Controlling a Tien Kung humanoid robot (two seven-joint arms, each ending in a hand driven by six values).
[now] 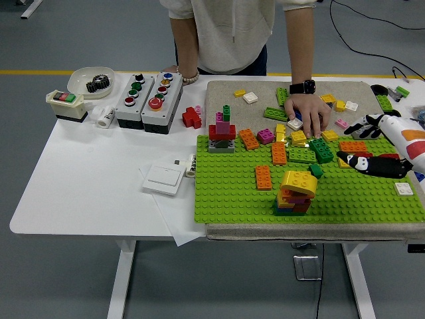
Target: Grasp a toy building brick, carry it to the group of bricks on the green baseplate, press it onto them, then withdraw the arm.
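Observation:
A stack of bricks [295, 193] topped by a yellow brick [299, 180] stands on the green baseplate [232, 193], near its front middle. A small green brick [316, 171] lies just right of the stack's top. My right hand [355, 142] hovers over the baseplate's right end, well to the right of the stack, fingers spread and holding nothing. Its black thumb [370, 165] points left. Loose orange bricks [263, 177] and green bricks [312, 153] lie on the plate. My left arm is out of view.
A person stands at the far side, one hand [309, 114] resting on loose bricks on the beige mat [219, 93]. A red and pink tower [222, 133] stands at the plate's back left. Button boxes [149, 96], a bowl of gears [93, 81] and a white switch [163, 178] sit on the left.

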